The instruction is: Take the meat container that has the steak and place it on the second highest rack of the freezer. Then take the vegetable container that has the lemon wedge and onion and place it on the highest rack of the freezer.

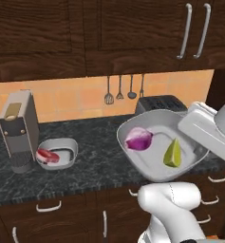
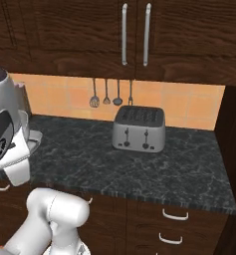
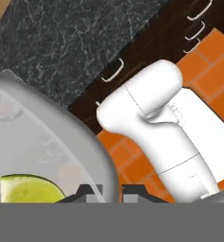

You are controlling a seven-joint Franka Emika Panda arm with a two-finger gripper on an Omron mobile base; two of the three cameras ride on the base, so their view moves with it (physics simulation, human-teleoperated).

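I see my tool (image 3: pixel 112 193) clamped on the rim of the tilted grey vegetable container (image 1: pixel 154 122), lifted above the dark marble tabletop (image 1: pixel 92 161). Inside sit the yellow-green lemon wedge (image 1: pixel 173 154) and purple onion half (image 1: pixel 139 139). The red steak (image 1: pixel 47 155) waits in its small grey bowl (image 1: pixel 69 147) by the coffee machine (image 1: pixel 19 129).

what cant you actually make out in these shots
- Hand: in the hand view just the dark fingertips peek over the bottom band at the vegetable container rim, so whether they clamp it is unclear.
- Onion: cut off by the hand view's left edge.
- Steak: partly hidden by its meat container wall in the left base view.
- Freezer: outside the frames, so rack states are unknown.
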